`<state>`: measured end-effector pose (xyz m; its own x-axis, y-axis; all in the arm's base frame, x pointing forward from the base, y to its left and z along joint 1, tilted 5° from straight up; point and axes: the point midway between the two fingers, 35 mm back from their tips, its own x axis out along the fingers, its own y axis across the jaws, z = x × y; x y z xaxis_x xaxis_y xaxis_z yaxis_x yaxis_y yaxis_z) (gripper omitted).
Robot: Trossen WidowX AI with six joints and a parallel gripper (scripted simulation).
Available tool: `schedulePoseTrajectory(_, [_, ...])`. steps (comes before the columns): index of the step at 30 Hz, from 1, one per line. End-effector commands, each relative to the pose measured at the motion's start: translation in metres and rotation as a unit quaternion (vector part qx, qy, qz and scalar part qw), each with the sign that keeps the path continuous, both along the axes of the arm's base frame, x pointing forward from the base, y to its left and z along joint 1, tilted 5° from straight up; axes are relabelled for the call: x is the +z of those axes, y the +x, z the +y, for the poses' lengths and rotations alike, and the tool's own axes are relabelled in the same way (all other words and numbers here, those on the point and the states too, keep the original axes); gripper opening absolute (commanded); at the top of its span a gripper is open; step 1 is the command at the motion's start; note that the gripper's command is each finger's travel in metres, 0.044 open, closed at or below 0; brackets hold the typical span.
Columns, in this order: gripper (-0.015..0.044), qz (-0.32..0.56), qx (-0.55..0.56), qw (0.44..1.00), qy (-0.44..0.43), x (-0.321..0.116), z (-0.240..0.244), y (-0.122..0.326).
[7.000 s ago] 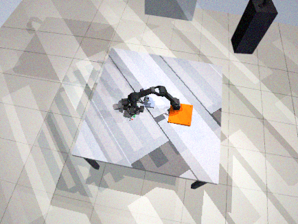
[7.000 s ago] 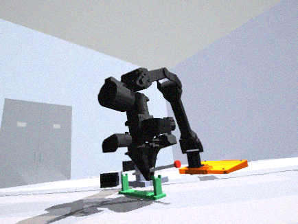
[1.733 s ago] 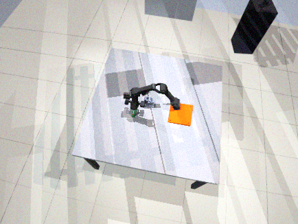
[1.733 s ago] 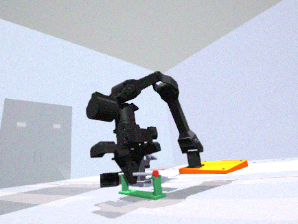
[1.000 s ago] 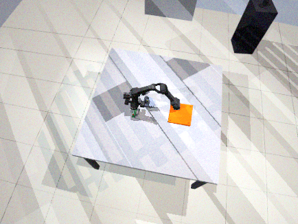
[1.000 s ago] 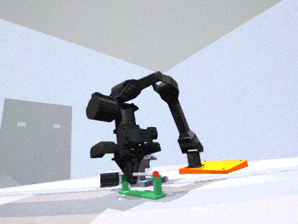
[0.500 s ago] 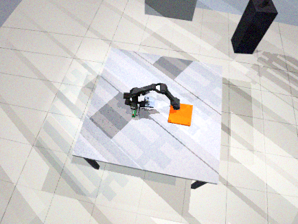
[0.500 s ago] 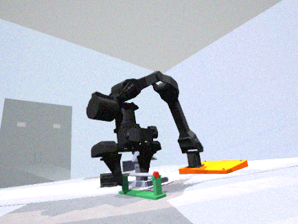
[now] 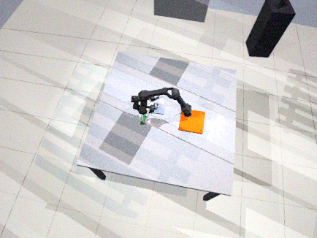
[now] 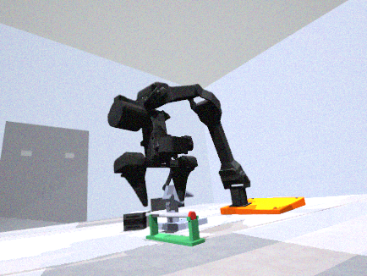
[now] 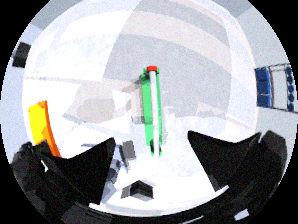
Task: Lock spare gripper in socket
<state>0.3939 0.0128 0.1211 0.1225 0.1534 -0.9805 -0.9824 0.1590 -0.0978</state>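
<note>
The lock pin, a pale rod with a red head, lies along the top of a green two-post stand. My gripper is wide open and empty. Its fingertips are above the stand's level, apart on either side of the pin's tail end in the wrist view. Behind the stand in the exterior view are a grey upright piece and a dark hollow-looking block. I cannot tell for certain which is the socket and which the spare gripper; both are partly hidden.
The arm's base stands on an orange plate. A pale blue-grey plate lies on the table between the gripper and the orange plate. Cabinets and a dark box stand off the table.
</note>
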Motion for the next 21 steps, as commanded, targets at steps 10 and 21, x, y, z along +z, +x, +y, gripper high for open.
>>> schedulePoseTrajectory(10, [0.0440,0.004,-0.001,1.000,0.000,0.034,-0.001,-0.006])
schedulePoseTrajectory(21, [0.0440,0.006,-0.002,1.000,0.000,0.051,-0.001,-0.009])
